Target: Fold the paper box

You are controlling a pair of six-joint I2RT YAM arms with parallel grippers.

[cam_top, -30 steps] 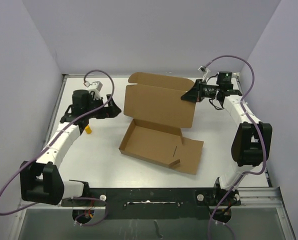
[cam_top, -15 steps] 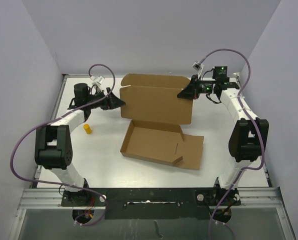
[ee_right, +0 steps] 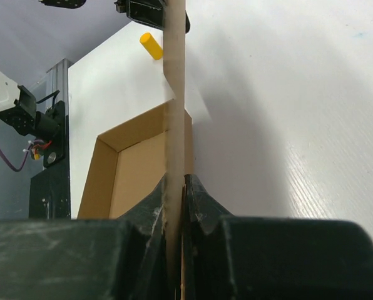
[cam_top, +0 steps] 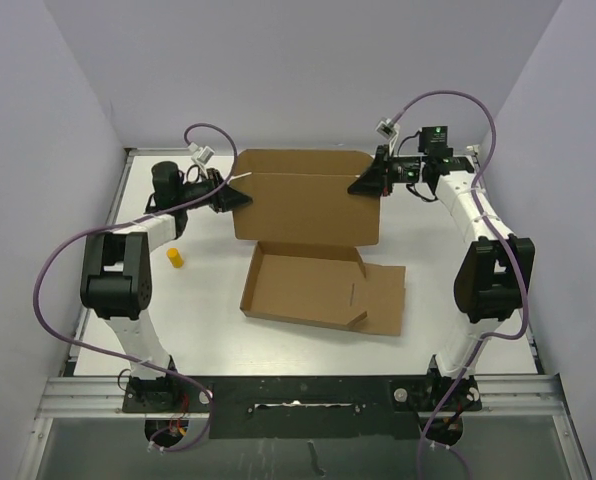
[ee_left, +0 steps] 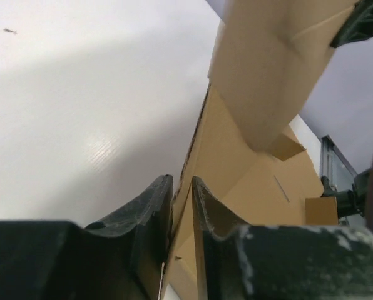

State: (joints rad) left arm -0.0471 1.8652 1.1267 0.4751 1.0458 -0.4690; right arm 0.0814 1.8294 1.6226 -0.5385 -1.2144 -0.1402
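Brown cardboard: the paper box (cam_top: 308,290) lies mid-tabletop (cam_top: 438,270), with its tray (cam_top: 278,280) flat and its lid (cam_top: 306,205) standing up between the two tools. The right tool (cam_top: 363,187) is pressed together on the lid's right edge, the board clamped between its fingers (ee_right: 202,206). The left tool (cam_top: 240,198) has its fingers (ee_left: 152,200) close on either side of the left edge, and from the wrist view it looks to be pinching there too.

To bring the lid over well, both tools should probably sweep together at one height toward the arm bases. That way the board hinges on its crease instead of twisting.

Below the tools the tray stands open. One side flap (cam_top: 383,300) lies flat beside it and likely needs raising first. The yellow cylinder (cam_top: 175,259) sits near the left tool, on its base side, apart from the box. The back wall (cam_top: 308,80) is close behind both tools, so the open room lies toward the bases.
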